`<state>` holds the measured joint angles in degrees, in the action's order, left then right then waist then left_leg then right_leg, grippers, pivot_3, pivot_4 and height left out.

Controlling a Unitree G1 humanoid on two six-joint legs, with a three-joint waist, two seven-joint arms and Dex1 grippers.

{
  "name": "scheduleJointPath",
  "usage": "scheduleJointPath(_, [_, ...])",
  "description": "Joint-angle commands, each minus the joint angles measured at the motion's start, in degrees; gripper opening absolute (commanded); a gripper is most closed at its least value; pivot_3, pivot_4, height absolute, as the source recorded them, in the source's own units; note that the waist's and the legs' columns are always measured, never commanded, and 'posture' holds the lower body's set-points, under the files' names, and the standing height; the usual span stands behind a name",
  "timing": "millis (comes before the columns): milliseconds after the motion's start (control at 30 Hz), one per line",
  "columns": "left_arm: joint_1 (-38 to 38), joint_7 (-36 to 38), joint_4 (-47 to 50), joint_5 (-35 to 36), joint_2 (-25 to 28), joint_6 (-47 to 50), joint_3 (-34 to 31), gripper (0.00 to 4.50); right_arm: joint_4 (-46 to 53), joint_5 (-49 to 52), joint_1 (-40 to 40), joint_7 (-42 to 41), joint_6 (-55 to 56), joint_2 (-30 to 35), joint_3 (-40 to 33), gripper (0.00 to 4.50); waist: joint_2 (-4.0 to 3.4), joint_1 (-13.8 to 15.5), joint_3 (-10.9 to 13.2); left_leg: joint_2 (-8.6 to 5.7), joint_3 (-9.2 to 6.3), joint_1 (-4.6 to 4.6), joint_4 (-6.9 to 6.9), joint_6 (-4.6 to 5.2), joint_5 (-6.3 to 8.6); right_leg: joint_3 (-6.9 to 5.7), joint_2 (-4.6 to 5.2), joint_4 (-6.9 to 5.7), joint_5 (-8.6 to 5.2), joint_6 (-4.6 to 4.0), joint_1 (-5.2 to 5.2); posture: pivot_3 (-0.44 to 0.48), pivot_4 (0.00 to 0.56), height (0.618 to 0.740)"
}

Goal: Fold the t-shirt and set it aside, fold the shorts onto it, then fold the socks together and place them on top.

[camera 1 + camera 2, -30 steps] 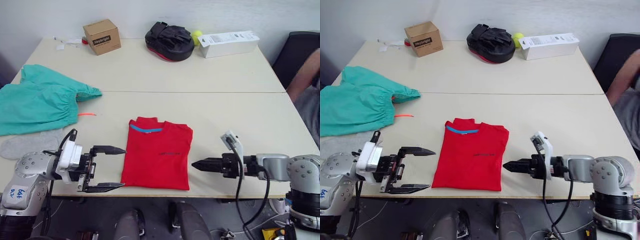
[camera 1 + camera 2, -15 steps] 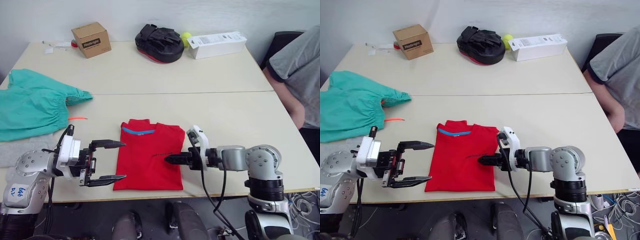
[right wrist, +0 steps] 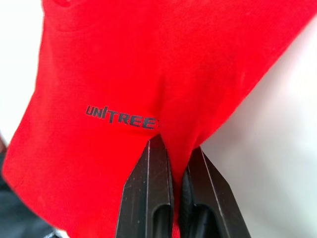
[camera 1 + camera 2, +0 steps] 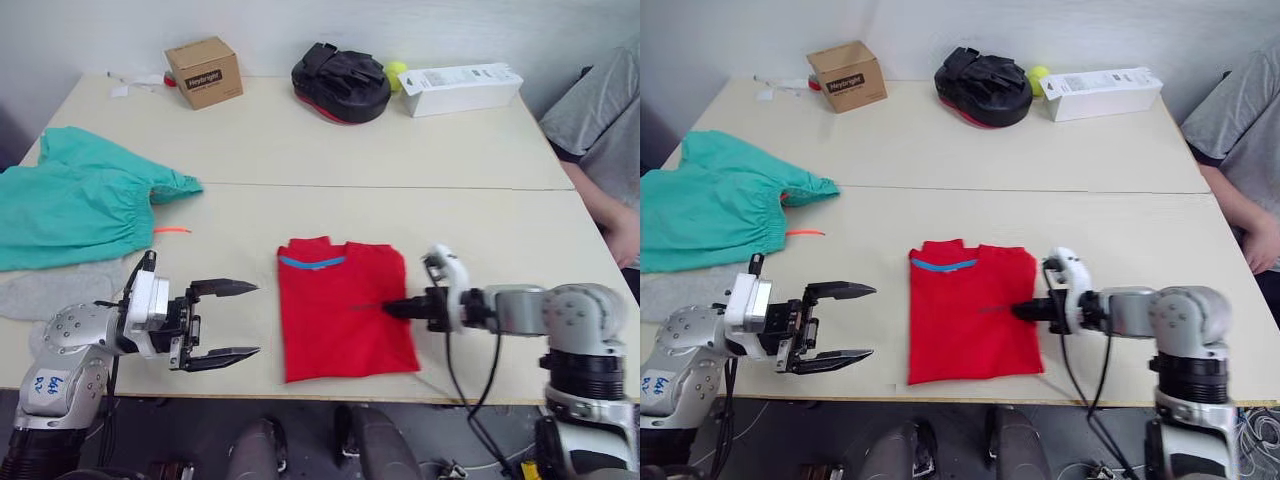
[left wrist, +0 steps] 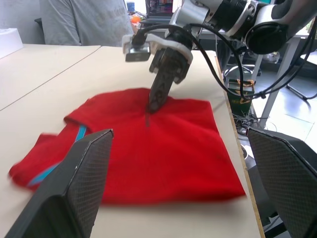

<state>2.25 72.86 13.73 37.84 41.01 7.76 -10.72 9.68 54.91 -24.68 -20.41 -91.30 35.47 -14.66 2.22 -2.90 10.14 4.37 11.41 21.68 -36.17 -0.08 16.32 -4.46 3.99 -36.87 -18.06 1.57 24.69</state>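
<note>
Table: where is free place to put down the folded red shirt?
Free: the middle of the table, between the shirt and the box and black pad; also beyond the right gripper. Crowded: the left side, with shorts and socks.

"UNITREE" on t-shirt [image 3: 119, 99]

Head stereo overhead, wrist close-ups

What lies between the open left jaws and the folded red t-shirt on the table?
Nothing: the left eye view shows bare table between the left gripper and the t-shirt. The right gripper pinches the shirt from its other side.
</note>
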Motion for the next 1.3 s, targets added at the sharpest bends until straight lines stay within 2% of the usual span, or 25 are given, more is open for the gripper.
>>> scheduleJointPath(33, [1.21, -0.55, 0.61, -0.28, -0.81, -0.86, 0.08, 4.50, -1.65, -3.22, 2.09, -4.93, 5.09, 8.87, -3.77, 0.02, -0.04, 0.09, 0.03, -0.01, 0.01, 0.01, 0.00, 0.03, 0.03, 0.00, 0.00, 0.03, -0.02, 0.06, 0.00, 0.000, 0.150, 0.740])
scheduleJointPath(167, [1.96, -0.79, -0.07, -0.91, -1.47, -1.38, 0.47, 4.50, -6.14, -6.09, 3.30, -11.32, 10.63, 17.07, -3.78, 0.02, -0.05, -0.06, 0.04, -0.03, 0.05, 0.01, -0.02, 0.05, 0.07, 0.01, -0.01, 0.06, -0.05, 0.14, 0.00, 0.000, 0.150, 0.740])
scheduleJointPath(233, [2.67, -0.81, -0.44, -0.97, -1.73, -1.00, 0.88, 4.50, -10.82, -11.41, 4.13, -18.25, 19.38, 23.19, 0.10, 0.02, -0.11, -0.17, 0.07, -0.01, 0.08, -0.01, -0.01, 0.04, 0.06, 0.02, -0.03, 0.04, -0.06, 0.16, 0.00, 0.000, 0.150, 0.740])
scheduleJointPath(333, [3.75, -0.53, -0.97, -1.15, -1.86, -0.63, 1.39, 4.50, -20.01, -20.48, 1.84, -24.10, 30.77, 27.35, 7.58, 0.02, -0.17, -0.16, 0.12, 0.00, 0.10, -0.05, -0.02, 0.02, 0.06, 0.03, -0.09, 0.04, -0.07, 0.20, -0.03, 0.000, 0.150, 0.740])
scheduleJointPath(400, [4.05, -0.26, -1.10, -1.11, -1.82, -0.51, 1.52, 4.50, -25.22, -26.04, -0.42, -25.83, 36.10, 28.32, 12.01, 0.02, -0.17, -0.27, 0.12, 0.01, 0.12, -0.11, -0.04, -0.01, 0.04, 0.06, -0.12, 0.03, -0.05, 0.22, -0.06, 0.000, 0.150, 0.740])
scheduleJointPath(500, [4.11, -0.05, -1.30, -1.27, -1.49, -0.63, 1.32, 4.50, -31.05, -30.09, -4.58, -28.68, 39.50, 28.03, 14.84, 0.02, -0.39, -0.42, 0.26, 0.02, 0.20, -0.15, -0.04, -0.05, 0.01, 0.15, -0.13, -0.01, -0.04, 0.24, -0.05, 0.000, 0.150, 0.740])
scheduleJointPath(600, [4.01, -0.25, -1.22, -1.34, -0.96, -0.55, 0.58, 4.50, -35.14, -31.70, -6.83, -30.56, 39.60, 27.25, 15.65, 0.02, -0.49, -0.36, 0.32, 0.03, 0.24, -0.17, -0.07, -0.10, -0.02, 0.20, -0.13, -0.06, -0.04, 0.23, -0.02, 0.000, 0.150, 0.740])
scheduleJointPath(700, [3.90, -0.27, -1.50, -1.40, -0.78, -0.71, 0.19, 4.50, -35.02, -30.68, -7.06, -31.63, 36.55, 26.20, 14.20, 0.02, -0.49, -0.25, 0.32, 0.09, 0.21, -0.17, -0.08, -0.16, -0.04, 0.20, -0.18, -0.06, -0.06, 0.20, -0.02, 0.000, 0.150, 0.740])
scheduleJointPath(800, [3.75, -0.01, -2.01, -1.33, -0.58, -0.81, -0.04, 4.50, -32.99, -29.52, -6.51, -33.23, 34.47, 26.79, 12.65, 0.76, -0.50, -0.25, 0.33, 0.10, 0.20, -0.16, -0.09, -0.17, -0.03, 0.20, -0.19, -0.05, -0.06, 0.20, -0.03, 0.000, 0.150, 0.740])
scheduleJointPath(900, [2.89, -0.18, -2.95, -1.45, -0.20, -1.01, -1.10, 4.50, -31.07, -30.02, -4.38, -34.45, 35.18, 30.06, 10.36, 1.80, -0.58, -0.23, 0.37, 0.10, 0.21, -0.16, -0.10, -0.17, -0.03, 0.20, -0.19, -0.05, -0.06, 0.20, -0.03, 0.000, 0.150, 0.740])
scheduleJointPath(1000, [0.74, -1.41, -5.08, -2.04, 0.17, -2.18, -4.81, 4.50, -26.43, -29.05, 1.33, -40.85, 45.24, 33.73, 3.29, 2.88, -0.79, -0.13, 0.50, 0.10, 0.20, -0.14, -0.08, -0.19, -0.01, 0.20, -0.19, -0.05, -0.09, 0.16, 0.00, 0.000, 0.150, 0.740])
scheduleJointPath(1067, [-1.32, -1.79, -6.59, -2.01, 0.49, -3.18, -7.78, 4.50, -22.36, -25.93, 5.06, -45.99, 52.29, 32.33, -3.79, 3.61, -0.82, -0.24, 0.51, 0.10, 0.21, -0.15, -0.04, -0.20, -0.01, 0.18, -0.22, -0.04, -0.13, 0.17, 0.01, 0.000, 0.150, 0.740])
scheduleJointPath(1133, [-3.64, -2.57, -8.20, -2.63, 0.76, -4.55, -10.95, 4.50, -18.97, -24.37, 7.43, -48.14, 57.72, 29.58, -7.56, 4.34, -0.77, -0.48, 0.54, 0.21, 0.20, -0.20, -0.07, -0.25, 0.03, 0.23, -0.41, -0.04, -0.13, 0.17, -0.02, 0.000, 0.150, 0.740])
scheduleJointPath(1300, [-9.66, -7.30, -11.51, -3.71, -0.16, -7.44, -19.53, 4.50, -12.29, -22.20, 11.39, -52.97, 74.45, 17.83, -9.54, 4.45, -0.34, -0.49, 0.55, 0.38, 0.14, -0.41, -0.02, -0.38, 0.06, 0.24, -0.56, -0.06, -0.12, 0.15, -0.16, 0.000, 0.150, 0.740])
